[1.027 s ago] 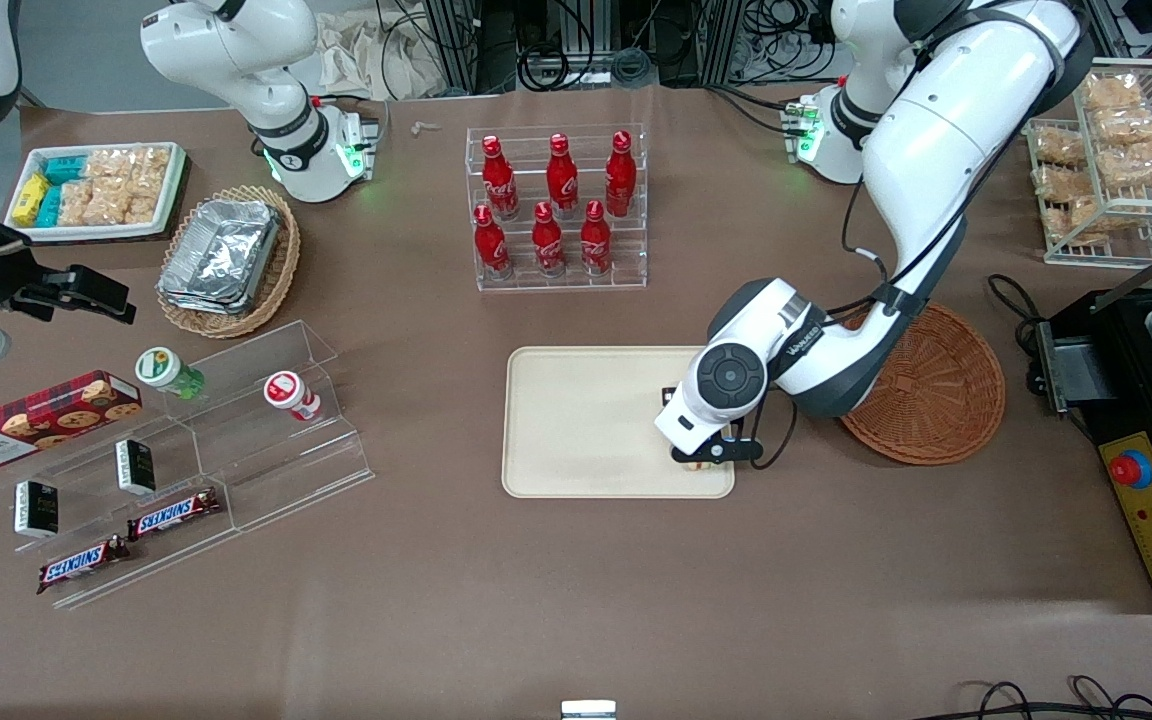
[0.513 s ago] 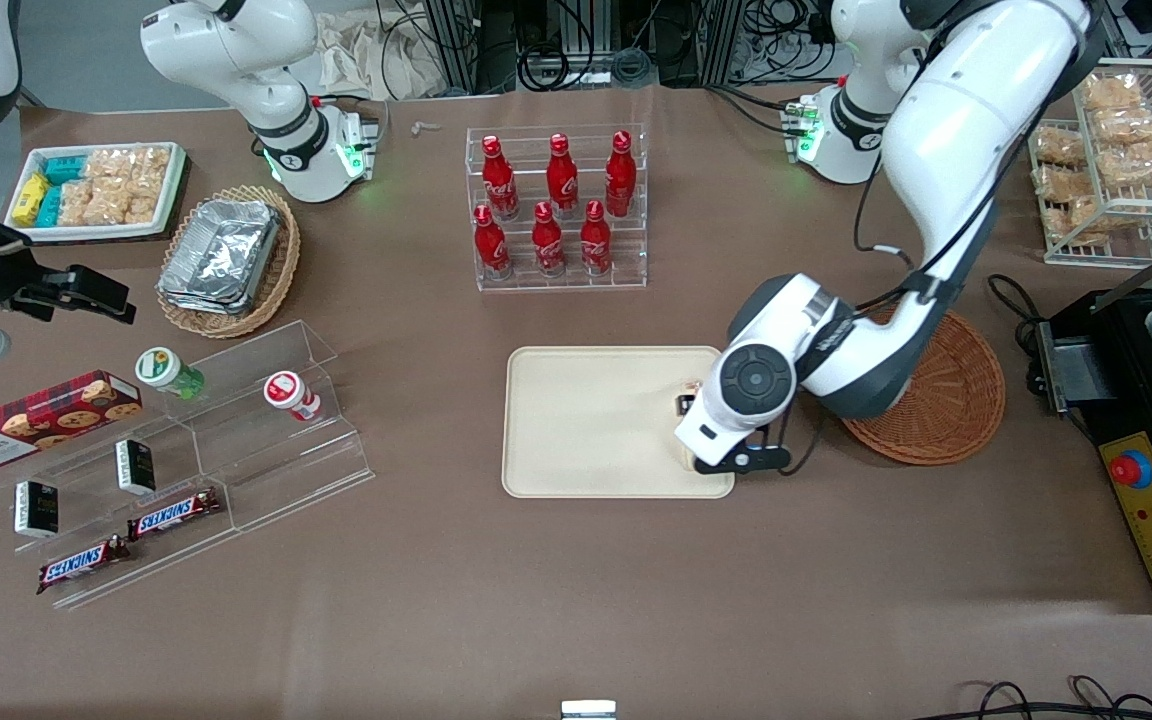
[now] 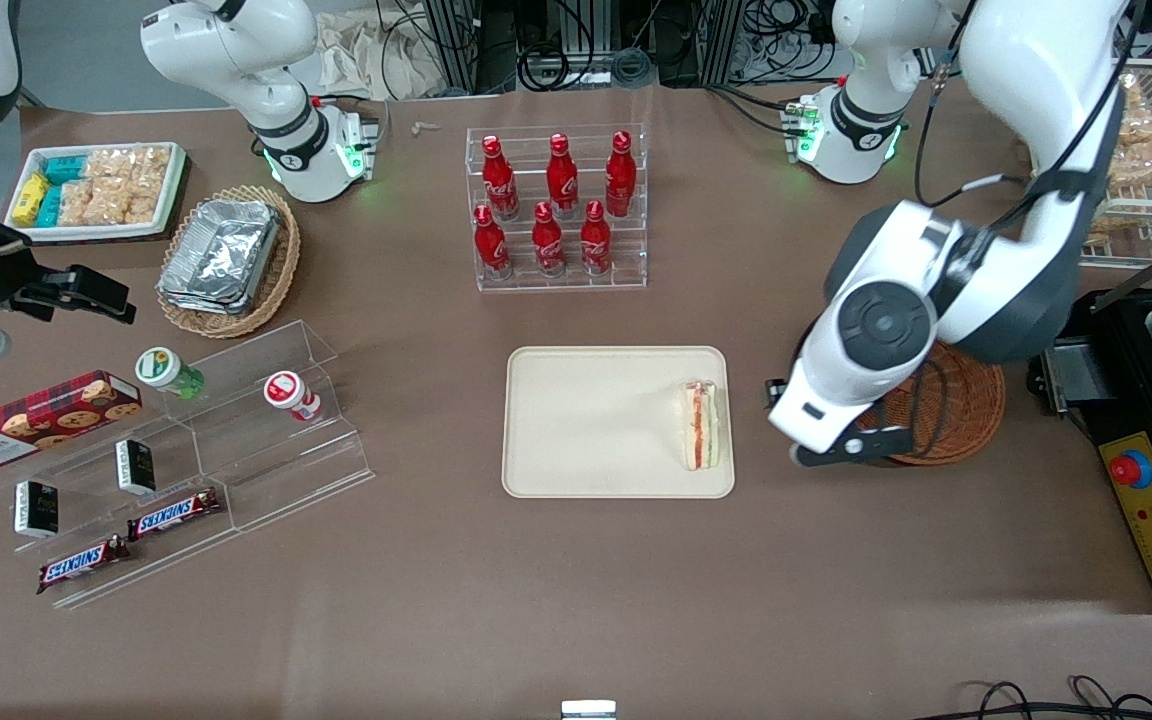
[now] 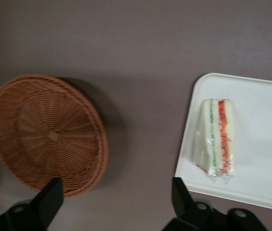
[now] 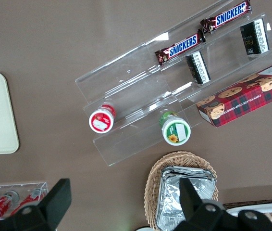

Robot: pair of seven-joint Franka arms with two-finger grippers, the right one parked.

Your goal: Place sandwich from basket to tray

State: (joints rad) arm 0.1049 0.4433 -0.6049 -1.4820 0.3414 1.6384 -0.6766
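Front view: Snickers bars [image 3: 173, 514] and a Walkers cookie box [image 3: 36, 417] on the clear acrylic steps [image 3: 266, 440] toward the parked arm's end of the counter [image 3: 576, 600]; red Coca-Cola bottles [image 3: 548, 205] in a clear rack farther from the camera than the tray [image 3: 586, 420]. Sandwich [image 3: 701, 425] standing upright on the tray, close against its rim at the end toward the working arm, striped cut edge facing up. Gripper [image 3: 841, 448] raised over the bare counter between tray and basket [image 3: 956, 410], partly overlapping the basket's near edge, clear of the sandwich and not touching it. Left wrist view: jaws spread wide, holding nothing, with the two dark fingers [image 4: 184, 199] well apart; sandwich [image 4: 216, 138] in clear wrap on the tray [image 4: 265, 144], green and red filling lines visible; basket [image 4: 47, 134] with nothing in it, apart from the tray with brown counter [image 4: 141, 57] between. Right wrist view: Snickers bars [image 5: 181, 47] readable twice, the cookie box [image 5: 244, 96] showing pictures of cookies on red tartan, a foil container [image 5: 186, 195] in a tan wicker basket [image 5: 155, 187].
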